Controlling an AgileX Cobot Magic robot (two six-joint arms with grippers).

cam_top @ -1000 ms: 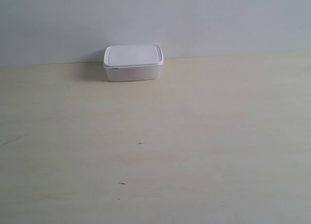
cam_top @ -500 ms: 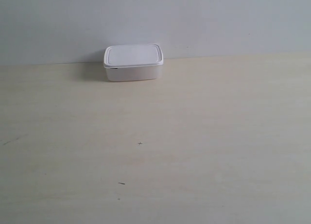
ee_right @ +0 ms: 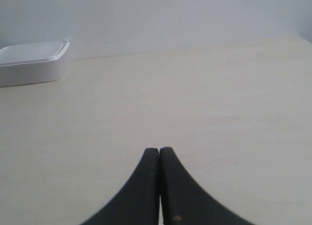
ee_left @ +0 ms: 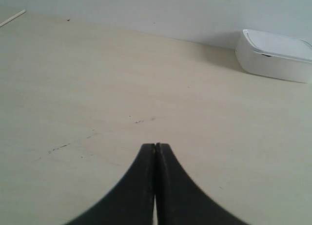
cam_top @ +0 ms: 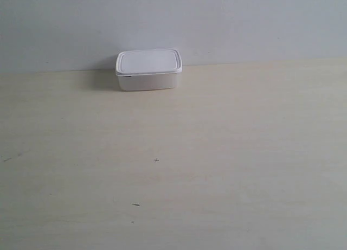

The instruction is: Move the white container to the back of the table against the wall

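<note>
The white container (cam_top: pixel 148 69) stands with its lid on at the far edge of the cream table (cam_top: pixel 217 152), its back against the pale grey-blue wall (cam_top: pixel 217 22). It also shows in the left wrist view as the white container (ee_left: pixel 275 55) and in the right wrist view as the white container (ee_right: pixel 31 62), far from both grippers. My left gripper (ee_left: pixel 155 146) is shut with nothing in it, well above bare tabletop. My right gripper (ee_right: pixel 159 150) is likewise shut and holds nothing. Neither arm appears in the exterior view.
A few tiny dark specks (cam_top: pixel 156 160) mark the tabletop. A thin pale stick (ee_left: pixel 13 18) lies near the table's far corner in the left wrist view. Faint scuff marks (ee_left: pixel 141 121) lie ahead of the left gripper.
</note>
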